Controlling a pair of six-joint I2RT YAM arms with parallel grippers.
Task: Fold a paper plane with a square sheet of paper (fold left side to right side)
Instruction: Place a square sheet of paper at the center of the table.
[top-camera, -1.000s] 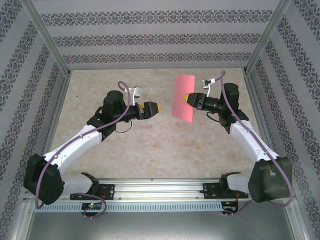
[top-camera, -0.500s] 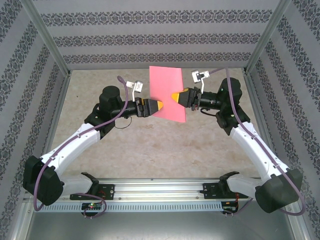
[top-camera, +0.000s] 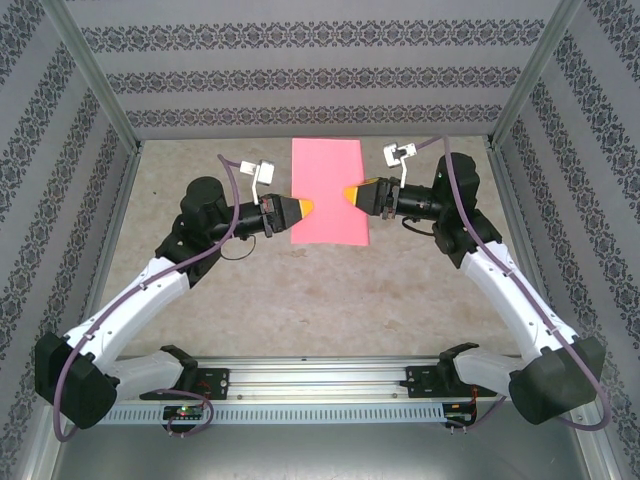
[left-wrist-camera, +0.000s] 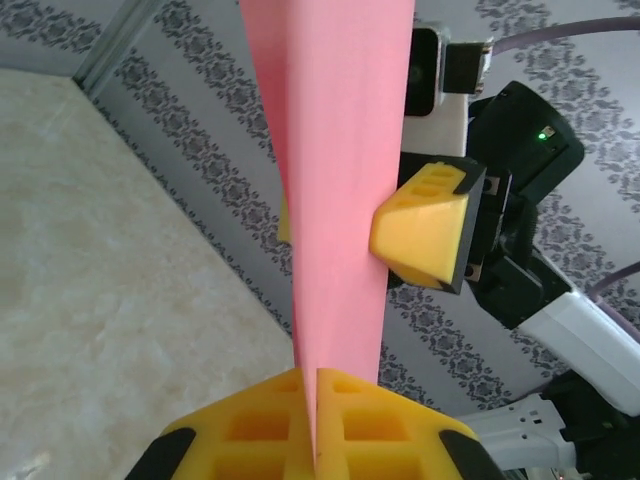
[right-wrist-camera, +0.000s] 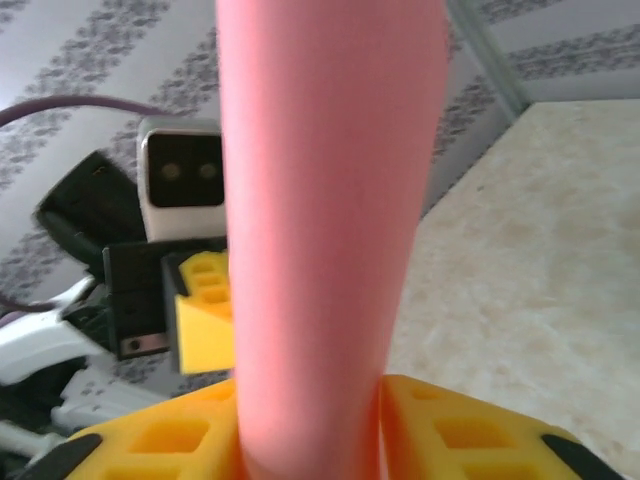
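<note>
Closed in on the sheet since a second ago: left gripper (top-camera: 305, 208), now pinched shut on the left edge of the square sheet of paper (top-camera: 328, 165), opposite the right gripper (top-camera: 350, 193), opening at the right edge.
Fingers pressed together with pink paper rising straight from the seam. Sheet lifted clear of the table (top-camera: 250, 290), over its far middle, bowed between the opposing arms. Likely purpose: keeping thin paper from sagging and squaring the edges before carrying left over to right. Fold not yet begun.
</note>
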